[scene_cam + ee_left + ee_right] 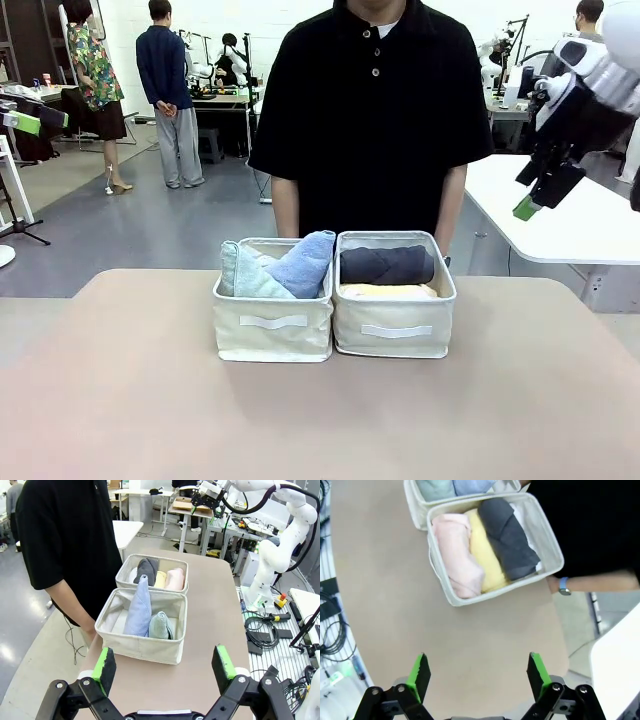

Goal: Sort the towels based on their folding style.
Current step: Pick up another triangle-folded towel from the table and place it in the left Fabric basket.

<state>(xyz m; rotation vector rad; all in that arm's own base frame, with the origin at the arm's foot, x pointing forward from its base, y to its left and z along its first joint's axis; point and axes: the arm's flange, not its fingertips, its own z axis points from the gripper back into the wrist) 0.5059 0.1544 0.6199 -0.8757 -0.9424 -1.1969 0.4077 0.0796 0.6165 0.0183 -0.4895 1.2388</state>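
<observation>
We see both claws, left claw (165, 667) and right claw (477, 675), spread apart and holding nothing above the worktop (120, 400). Cone towels (145, 612) fill one bin (145, 647); rolled towels (485, 547) fill the other bin (495, 592).

cream bins (272, 338); light blue (308, 262), teal (245, 278), dark grey (387, 265), yellow (487, 560), pink (456, 547) towels.

Front view: raised, well above the surface (120, 400), facing the person across it. Left wrist view: high, angled down the surface's length. Right wrist view: looks almost straight down. All three share the two bins (330, 300), (150, 605), (490, 550).
</observation>
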